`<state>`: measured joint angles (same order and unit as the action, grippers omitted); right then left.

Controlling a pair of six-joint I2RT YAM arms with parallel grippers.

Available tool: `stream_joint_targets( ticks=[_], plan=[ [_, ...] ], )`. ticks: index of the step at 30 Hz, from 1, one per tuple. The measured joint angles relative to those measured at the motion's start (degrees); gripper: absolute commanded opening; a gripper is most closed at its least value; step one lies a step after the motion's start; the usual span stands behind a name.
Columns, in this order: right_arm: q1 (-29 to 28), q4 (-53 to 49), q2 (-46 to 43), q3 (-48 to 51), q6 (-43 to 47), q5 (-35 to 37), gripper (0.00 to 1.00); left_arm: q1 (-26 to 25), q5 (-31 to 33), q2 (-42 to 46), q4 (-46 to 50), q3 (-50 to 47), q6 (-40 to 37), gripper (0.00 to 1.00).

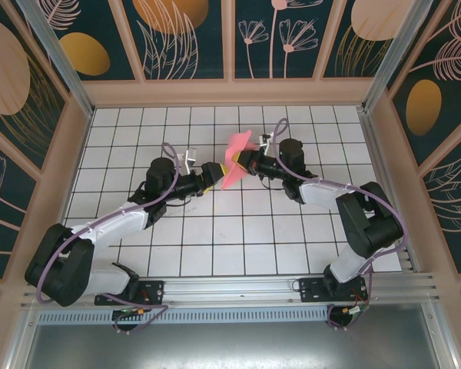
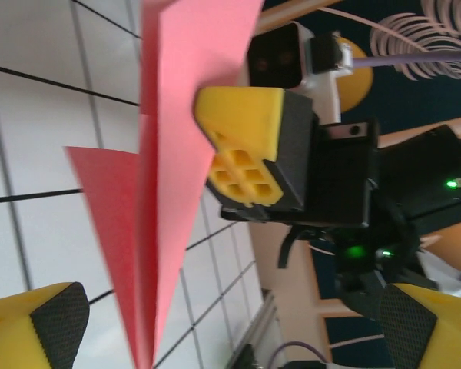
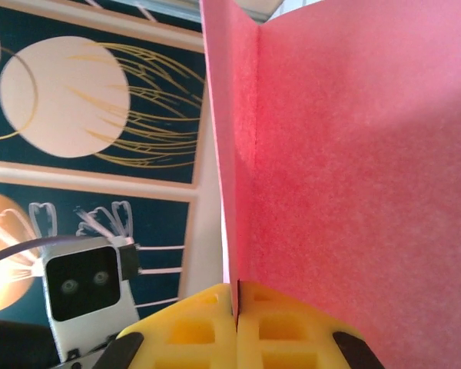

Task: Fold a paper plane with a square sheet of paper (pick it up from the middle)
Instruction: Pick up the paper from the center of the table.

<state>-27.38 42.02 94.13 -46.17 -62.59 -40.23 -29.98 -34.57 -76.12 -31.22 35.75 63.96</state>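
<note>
1. While my right gripper (image 1: 247, 163) is clamped shut on the pink paper (image 1: 234, 157), I hold it in the air above the tiled table (image 1: 215, 238), so I judge the pick-up done.
2. Seen from my right wrist, my right gripper (image 3: 237, 307) has its two yellow fingers pressed together with the paper's lower edge nipped between them. The pink paper (image 3: 353, 154) rises straight ahead of my fingertips. A crease runs up from the pinch, and a narrow panel turns away to one side.
3. My left gripper (image 1: 213, 175) is spread as wide as it goes and grips nothing. The paper stands in the gap ahead of my left gripper (image 2: 230, 330), touching neither finger as far as I can see.
4. From my left wrist the pink paper (image 2: 169, 192) shows several layers narrowing to a point low between my fingers, with a triangular flap sticking out on one side. I judge it well past a flat square and close to a dart.
5. I cannot tell whether both wings are folded or match. Any last wing fold, sharpening the creases and setting the plane down appear to be what is left.
</note>
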Motion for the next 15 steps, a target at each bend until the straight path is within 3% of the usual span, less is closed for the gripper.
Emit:
stream_joint_targets(
  ticks=[7, 15],
  plan=[
    [-0.15, 5.03, 0.0, 0.0, -5.11, -3.08, 0.03, 0.0, -3.3, -4.63, -7.28, 0.0, 5.44, 0.92],
    [-0.85, 6.69, 0.0, 0.17, -7.26, -4.85, 0.03, 0.0, -4.02, -6.71, -13.86, 0.02, 9.77, 0.57]
  ],
)
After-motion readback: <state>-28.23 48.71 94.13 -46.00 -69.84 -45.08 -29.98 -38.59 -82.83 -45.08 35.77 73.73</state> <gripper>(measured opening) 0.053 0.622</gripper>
